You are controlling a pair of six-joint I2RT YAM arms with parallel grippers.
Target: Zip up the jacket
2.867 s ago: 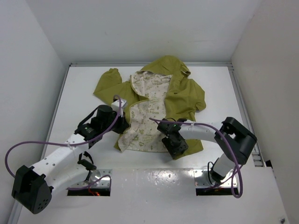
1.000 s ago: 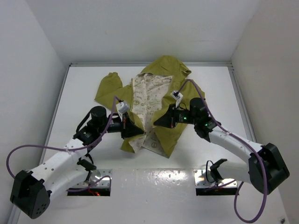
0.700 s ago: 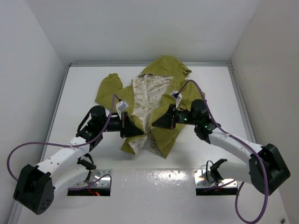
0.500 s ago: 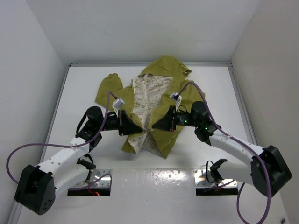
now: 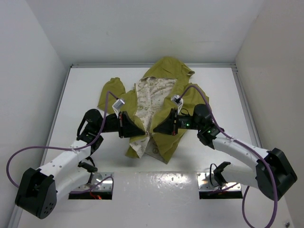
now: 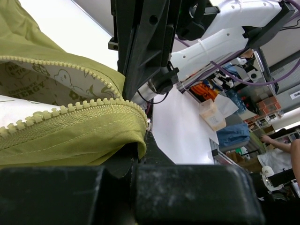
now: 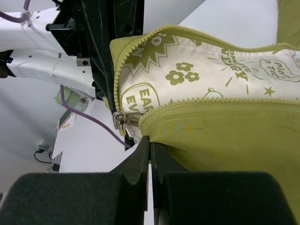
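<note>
The small olive-green soft fabric hooded jacket (image 5: 192,95) lay on the white table (image 5: 80,95), floppy and light I'd guess, with the left gripper (image 5: 140,132) and right gripper (image 5: 156,129) each pinched tight on a bottom zipper edge, right by the little metal slider (image 7: 119,120) where you'd want your hold.

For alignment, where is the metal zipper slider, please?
Right wrist view, left of centre: slider at the olive-green fabric jacket's hem, above the right gripper.

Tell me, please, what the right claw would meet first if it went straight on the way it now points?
Probably the silvery zipper slider on the olive-green soft fabric hooded jacket, just past the right claw; the left claw faces it behind, though depth is unclear.
</note>
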